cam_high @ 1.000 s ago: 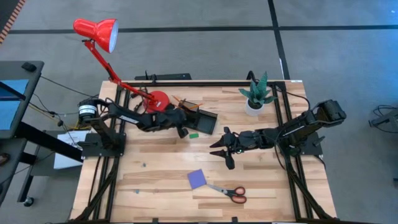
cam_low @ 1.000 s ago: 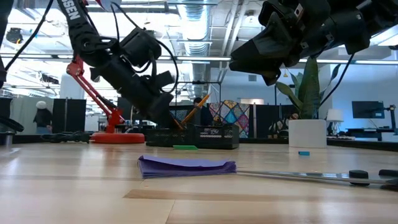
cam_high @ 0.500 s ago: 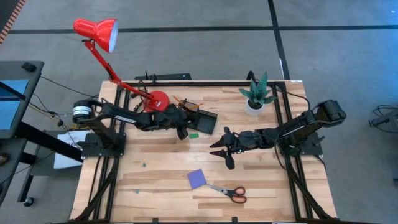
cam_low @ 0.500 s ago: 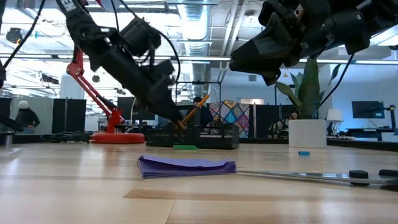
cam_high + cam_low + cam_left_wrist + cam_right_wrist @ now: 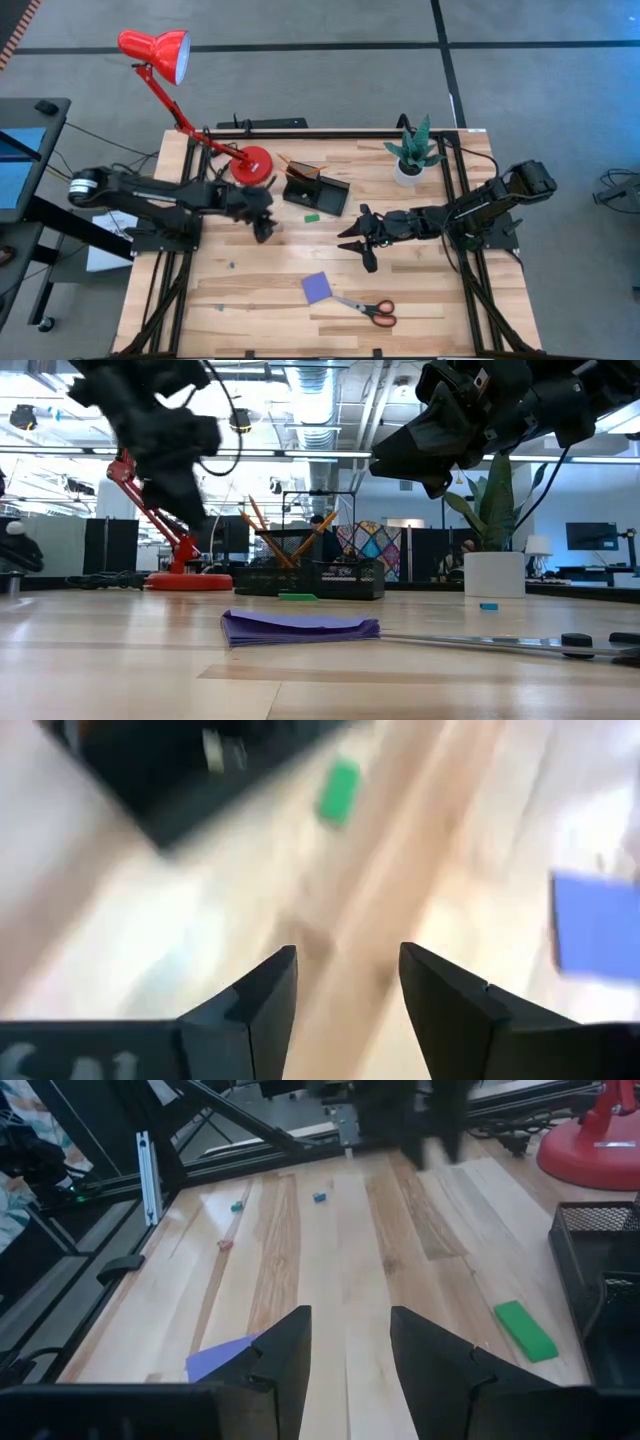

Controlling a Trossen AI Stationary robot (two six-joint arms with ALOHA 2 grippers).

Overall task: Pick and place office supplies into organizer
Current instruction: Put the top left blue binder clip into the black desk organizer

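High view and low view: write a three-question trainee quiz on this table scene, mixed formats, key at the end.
1. True or false: the green eraser lies inside the organizer.
2. Which item touches the scissors? A) purple notepad B) potted plant C) red lamp
3. Fill in: the left gripper has its fingers ___ and holds nothing.

Key: 1 false, it lies on the table beside the organizer; 2 A; 3 open.

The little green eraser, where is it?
In the high view, the green eraser lies on the table just in front of the black organizer, between both arms.
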